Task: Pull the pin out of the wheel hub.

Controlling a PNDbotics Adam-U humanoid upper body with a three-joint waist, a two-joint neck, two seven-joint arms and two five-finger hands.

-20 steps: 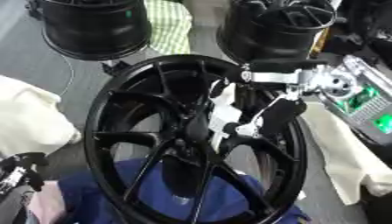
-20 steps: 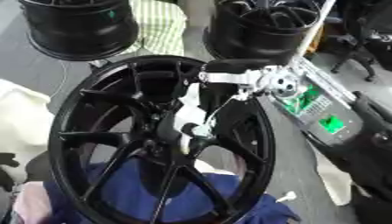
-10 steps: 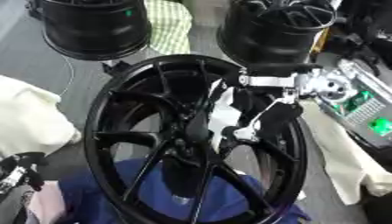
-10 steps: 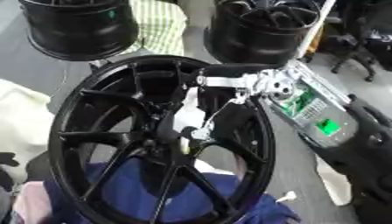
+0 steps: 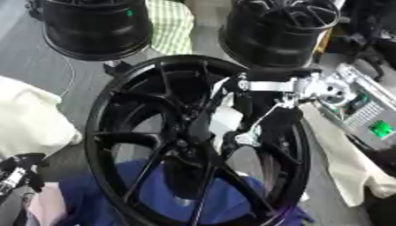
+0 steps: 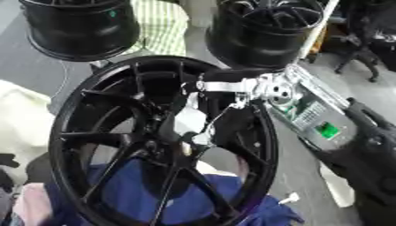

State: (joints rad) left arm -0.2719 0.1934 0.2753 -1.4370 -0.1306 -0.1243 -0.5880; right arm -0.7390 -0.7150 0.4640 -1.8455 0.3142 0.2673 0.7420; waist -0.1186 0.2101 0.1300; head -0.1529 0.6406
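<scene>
Right hand (image 5: 232,119) inside black wheel hub (image 5: 104,119) rim — fingers' state unclear, left hand (image 5: 19,170) at lower-left edge

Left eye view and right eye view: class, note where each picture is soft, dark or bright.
Left eye view: soft throughout, the black wheel spokes merge into shadow near the hub, and the right hand is a pale smear. Right eye view: equally soft; the silver wrist joint catches light, and the green light on the device glows brightly.
</scene>
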